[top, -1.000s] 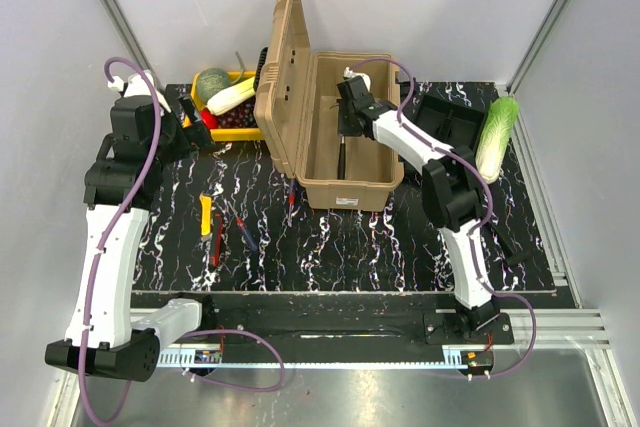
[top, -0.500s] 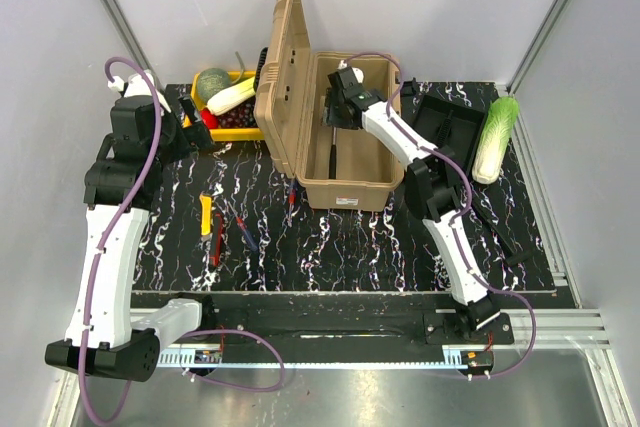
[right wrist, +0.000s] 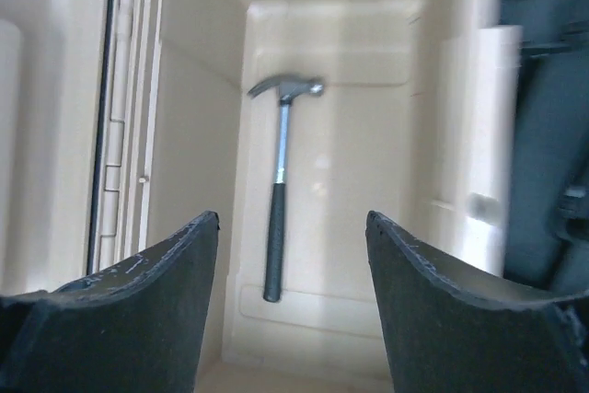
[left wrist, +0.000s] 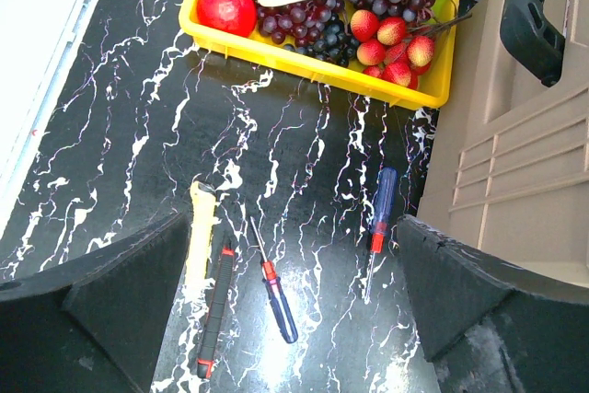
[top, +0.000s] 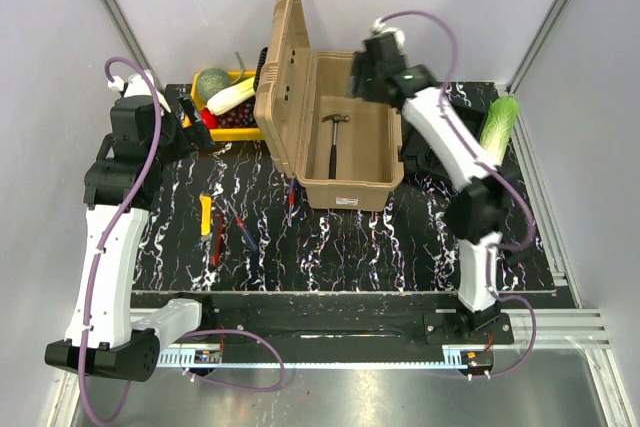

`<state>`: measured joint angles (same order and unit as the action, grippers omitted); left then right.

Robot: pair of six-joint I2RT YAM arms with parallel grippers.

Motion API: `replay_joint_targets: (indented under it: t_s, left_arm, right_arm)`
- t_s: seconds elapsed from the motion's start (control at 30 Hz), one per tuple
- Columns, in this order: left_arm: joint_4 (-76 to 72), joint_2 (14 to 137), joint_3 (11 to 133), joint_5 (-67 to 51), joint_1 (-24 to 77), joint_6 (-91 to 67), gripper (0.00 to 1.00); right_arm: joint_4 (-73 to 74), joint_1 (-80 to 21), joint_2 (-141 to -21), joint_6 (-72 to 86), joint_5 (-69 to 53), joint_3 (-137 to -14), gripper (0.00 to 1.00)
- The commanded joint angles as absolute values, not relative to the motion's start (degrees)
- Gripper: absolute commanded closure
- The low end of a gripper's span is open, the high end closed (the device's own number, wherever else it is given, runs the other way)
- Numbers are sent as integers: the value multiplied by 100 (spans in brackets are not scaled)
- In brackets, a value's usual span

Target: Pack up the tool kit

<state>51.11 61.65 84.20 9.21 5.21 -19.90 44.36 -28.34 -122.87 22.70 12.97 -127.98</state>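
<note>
The tan toolbox (top: 345, 152) stands open in the middle of the mat, its lid (top: 280, 77) upright on the left. A hammer (top: 335, 137) (right wrist: 281, 181) lies on the box floor. My right gripper (top: 366, 72) (right wrist: 291, 218) hangs open and empty above the far end of the box, well clear of the hammer. My left gripper (left wrist: 293, 223) is open, high above the loose tools: a yellow tool (left wrist: 201, 232), a black-and-red handle (left wrist: 214, 310) and two blue-handled screwdrivers (left wrist: 274, 287) (left wrist: 379, 218). The black tray (top: 417, 157) lies right of the box, mostly behind my right arm.
A yellow crate (left wrist: 304, 60) of fruit and vegetables sits at the back left, against the lid. A green cabbage (top: 498, 132) lies at the far right of the mat. Grey walls close in the back and both sides.
My right gripper has opened and let go of the hammer, which now lies in the box. The gripper has lifted up and back out of the box. The left arm has not moved.
</note>
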Motion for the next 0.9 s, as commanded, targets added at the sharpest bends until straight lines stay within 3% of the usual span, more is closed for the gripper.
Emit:
replay_joint_targets:
  t_s: [0.0,0.2,0.3,0.43,0.53,0.67,0.87]
  left_arm:
    - [4966,6091,8464,853,545,-1978,1]
    - [4940,6170,8455,809,536,-2004,1]
    - [4922,6231,8464,756,545,-2021,1]
    - [4913,6293,8481,677,554,-2030,1]
    - [4904,6337,8508,633,554,-2030,1]
    - [4904,6337,8490,659,554,-2021,1]
    - [4913,6284,8490,677,562,-2021,1]
  right_arm:
    - [4360,-2050,-10339,2135,1837,-11781,29]
    - [3894,-820,-8440,2346,2259,-9215,15]
    - [3937,-37,-7842,2636,1917,-8063,6]
    - [3920,1237,-7515,3022,1696,-6990,4]
    - [3911,1966,-7628,3567,1425,-6444,15]
    - [3710,2688,-8137,3902,968,-5934,38]
    - [3718,2813,-8955,4139,888,-5933,62]
